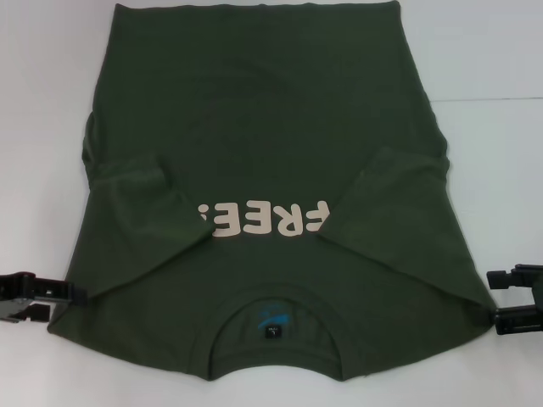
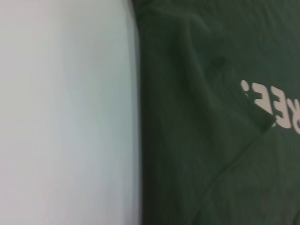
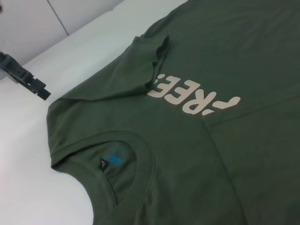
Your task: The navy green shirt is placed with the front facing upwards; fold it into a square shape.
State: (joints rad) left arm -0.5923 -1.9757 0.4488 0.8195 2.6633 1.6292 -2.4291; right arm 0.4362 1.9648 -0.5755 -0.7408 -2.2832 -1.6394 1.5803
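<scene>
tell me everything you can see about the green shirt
The navy green shirt lies front up on the white table, collar nearest the robot. It looks like soft cotton, dark olive, with a white FREE! print. Both sleeves are folded inward, partly covering the print. A blue neck label shows inside the ribbed collar.

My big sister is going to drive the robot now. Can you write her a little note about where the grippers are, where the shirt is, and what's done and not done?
Left gripper: beside the shirt's shoulder edge on the robot's left, holding nothing.
Right gripper: beside the opposite shoulder edge, holding nothing.
Navy green shirt: flat on the white table, front up, collar nearest the robot.
Done: both sleeves are folded inward over the chest, partly covering the print.
Left: fold the body lengthwise into a square shape.
</scene>
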